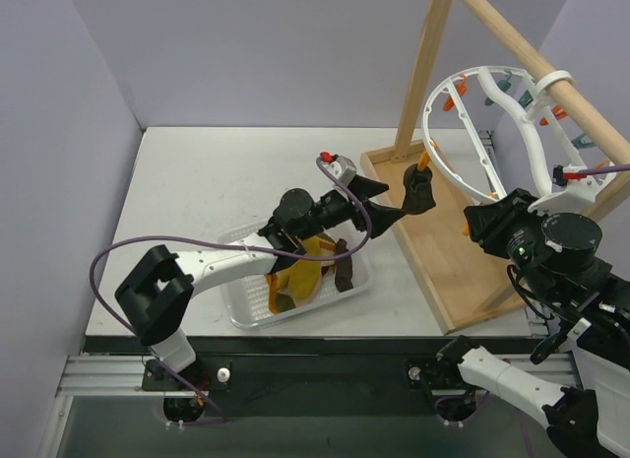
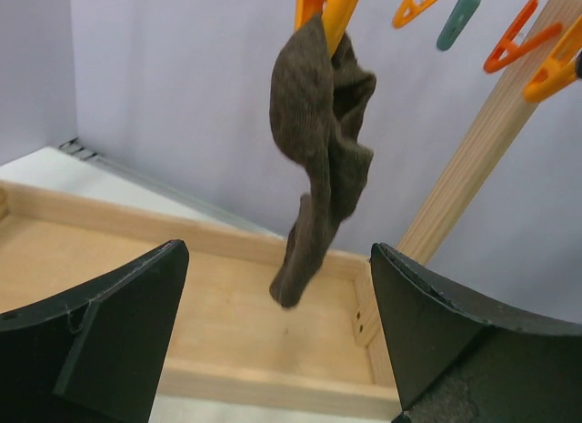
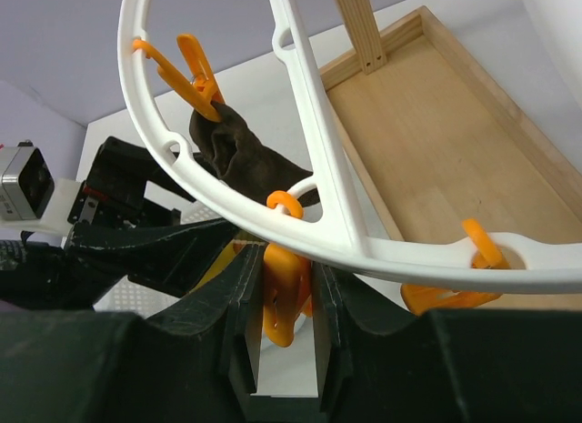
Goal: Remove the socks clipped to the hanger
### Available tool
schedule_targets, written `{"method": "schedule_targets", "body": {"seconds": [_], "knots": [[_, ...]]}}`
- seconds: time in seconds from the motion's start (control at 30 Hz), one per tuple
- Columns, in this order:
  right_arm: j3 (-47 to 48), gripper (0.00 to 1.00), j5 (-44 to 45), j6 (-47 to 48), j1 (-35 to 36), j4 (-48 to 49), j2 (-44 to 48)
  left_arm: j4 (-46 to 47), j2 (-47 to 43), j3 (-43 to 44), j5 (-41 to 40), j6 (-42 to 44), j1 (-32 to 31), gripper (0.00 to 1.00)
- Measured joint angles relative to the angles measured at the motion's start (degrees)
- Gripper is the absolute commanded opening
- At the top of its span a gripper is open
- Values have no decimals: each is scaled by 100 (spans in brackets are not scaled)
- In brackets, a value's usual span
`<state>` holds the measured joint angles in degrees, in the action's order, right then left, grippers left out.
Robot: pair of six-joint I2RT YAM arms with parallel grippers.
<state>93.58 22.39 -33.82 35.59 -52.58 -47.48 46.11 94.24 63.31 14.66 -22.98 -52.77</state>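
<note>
A limp dark brown sock (image 2: 320, 150) hangs by an orange clip (image 2: 327, 9) from the tilted white hanger (image 3: 314, 114), just ahead of the left end effector's (image 2: 277, 255) spread fingers (image 2: 118, 332).

Looks like a robotics lab bench, not a home: boxed in by plain pale partition walls (image 1: 256, 54), built on a grey table (image 1: 226, 172) with an aluminium rail (image 1: 103, 377) at the near edge, carrying a left arm (image 1: 221, 264) and a right arm (image 1: 507, 374), draped with loose purple cable (image 1: 103, 266).
</note>
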Motion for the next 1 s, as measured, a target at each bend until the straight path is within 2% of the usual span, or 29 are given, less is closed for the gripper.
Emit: {"method": "schedule_targets", "body": {"seconds": [0.13, 0.23, 0.4, 0.43, 0.5, 0.6, 0.63, 0.8, 0.83, 0.9, 0.93, 1.0], "knots": [[0, 0, -31, 0, 0, -9, -2, 643, 549, 367, 247, -286, -2, 91], [0, 0, -35, 0, 0, -15, 0, 942, 905, 581, 365, -546, -7, 80], [0, 8, -42, -2, 0, -26, 0, 1228, 1375, 979, 562, -988, -26, 44], [0, 13, -44, -2, 0, -31, 2, 1270, 1438, 1047, 599, -1069, -31, 41], [-4, 16, -44, -2, 0, -39, 22, 1353, 1519, 1132, 673, -1241, -39, 34], [-4, 22, -42, -4, 0, -46, 66, 1467, 1565, 1174, 776, -1462, -42, 16], [-4, 27, -42, -7, 0, -50, 85, 1495, 1565, 1176, 837, -1539, -44, 1], [-20, 42, -57, -28, 0, -109, 173, 1596, 1565, 1176, 1075, -1825, -46, 0], [-17, 48, -76, -26, 0, -153, 184, 1620, 1561, 1163, 1115, -1869, -50, 0], [-15, 54, -164, -39, 0, -315, 190, 1674, 1526, 1071, 1182, -1954, -66, 0], [-13, 62, -205, -50, 0, -382, 190, 1681, 1491, 1001, 1217, -1993, -72, 0], [24, 70, -326, -52, 0, -538, 181, 1692, 1390, 850, 1290, -2046, -85, 0]]}}
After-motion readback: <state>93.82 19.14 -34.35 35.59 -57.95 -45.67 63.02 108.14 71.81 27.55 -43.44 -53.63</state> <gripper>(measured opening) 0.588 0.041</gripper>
